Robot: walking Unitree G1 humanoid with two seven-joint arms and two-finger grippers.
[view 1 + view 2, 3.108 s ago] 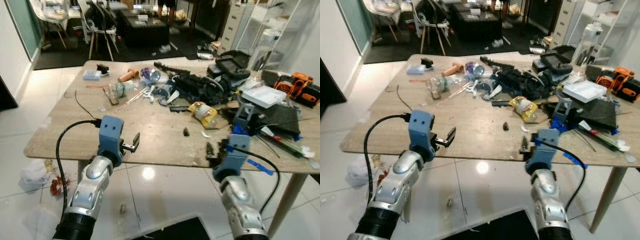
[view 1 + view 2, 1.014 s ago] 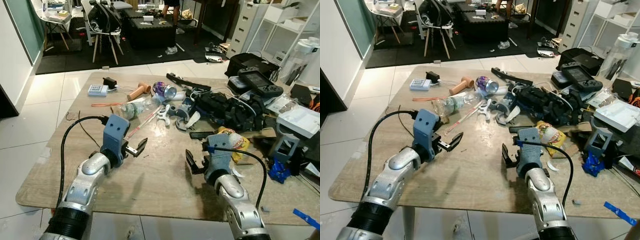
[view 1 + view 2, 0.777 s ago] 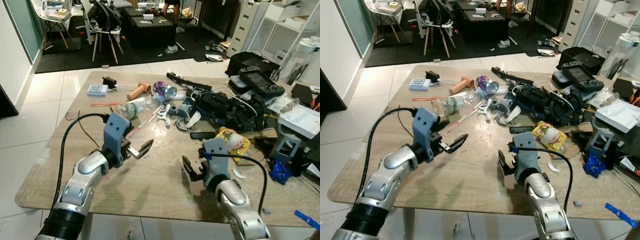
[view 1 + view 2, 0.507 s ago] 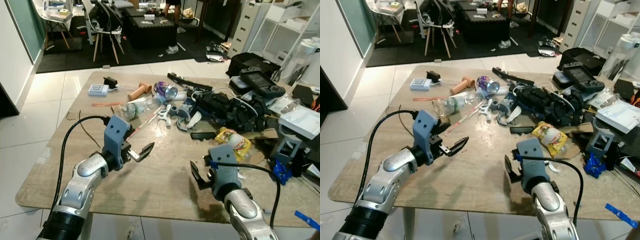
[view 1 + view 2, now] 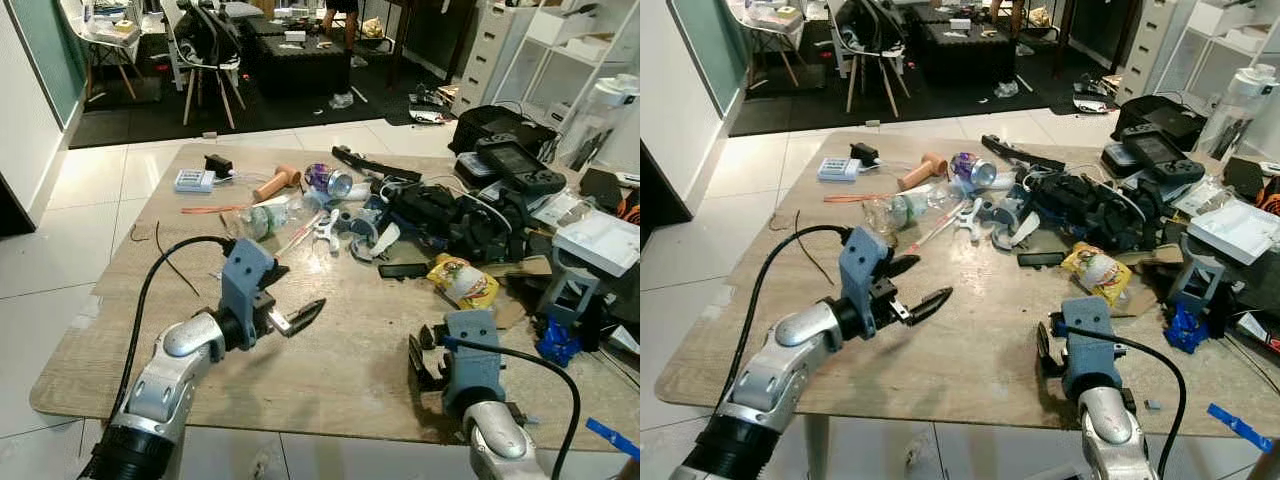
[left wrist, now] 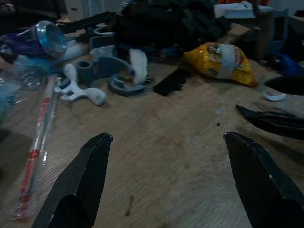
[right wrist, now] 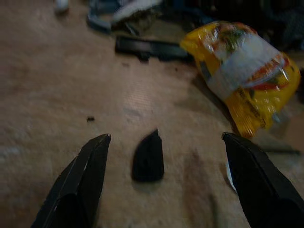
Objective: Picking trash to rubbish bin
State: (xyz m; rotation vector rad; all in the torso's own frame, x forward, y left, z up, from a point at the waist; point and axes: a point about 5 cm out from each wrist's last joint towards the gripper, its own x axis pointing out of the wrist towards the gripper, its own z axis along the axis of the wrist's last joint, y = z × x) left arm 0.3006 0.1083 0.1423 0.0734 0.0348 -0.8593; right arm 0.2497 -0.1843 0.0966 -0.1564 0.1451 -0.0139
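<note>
The left gripper [image 5: 292, 318] hovers over the wooden worktop [image 5: 330, 350], its 2 fingers spread apart and holding nothing. The right wrist view shows a small black scrap [image 7: 148, 156] between the spread fingers of the right gripper [image 5: 418, 360]. The yellow snack bag [image 5: 462, 281] lies just beyond on the worktop.

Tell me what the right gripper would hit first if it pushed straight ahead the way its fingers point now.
Most likely the small black scrap lying on the table, which sits between the open fingers of the right gripper. Beyond it lies the yellow snack packet, off to one side. Depth is hard to judge here.
</note>
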